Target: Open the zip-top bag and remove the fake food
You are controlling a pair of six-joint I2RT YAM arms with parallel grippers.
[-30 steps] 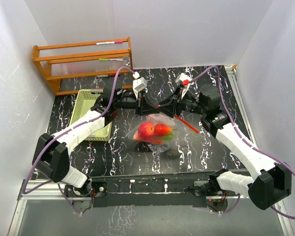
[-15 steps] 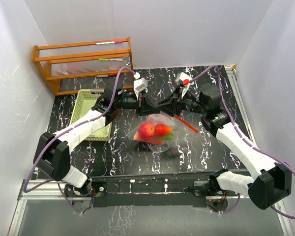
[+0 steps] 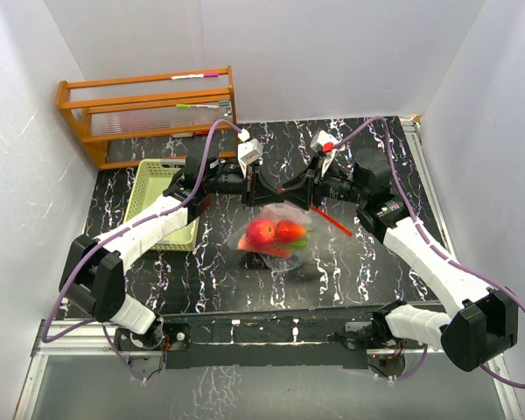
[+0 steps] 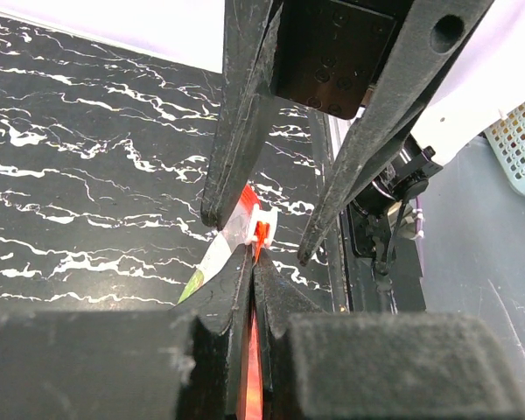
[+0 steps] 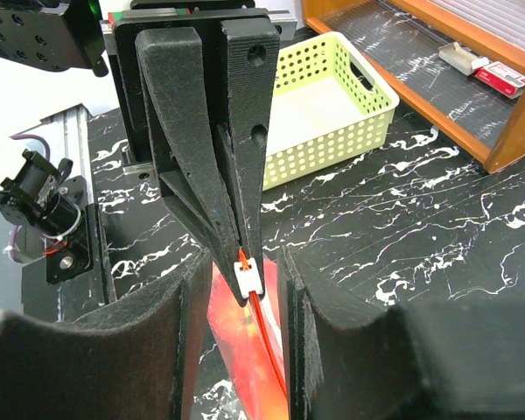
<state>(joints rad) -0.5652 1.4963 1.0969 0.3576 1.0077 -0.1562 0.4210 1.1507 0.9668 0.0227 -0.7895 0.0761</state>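
Note:
The clear zip-top bag (image 3: pixel 280 213) hangs over the middle of the table with its top edge held up. The fake food, red round fruits (image 3: pixel 261 231) and a green piece (image 3: pixel 300 242), lies inside it. My left gripper (image 3: pixel 261 185) is shut on the bag's red zip strip (image 4: pixel 257 350), just behind the white slider (image 4: pixel 255 229). My right gripper (image 3: pixel 285 187) faces it with its jaws open on either side of the slider (image 5: pixel 249 276), not clamped. A loose end of the red strip (image 3: pixel 332 220) trails to the right.
A pale green slotted basket (image 3: pixel 162 203) sits at the left of the black marbled table. An orange wooden rack (image 3: pixel 149 109) stands at the back left. White walls close in both sides.
Almost nothing has changed. The left arm has shifted slightly; both grippers stay together at the bag's top edge, and the bag hangs as before.

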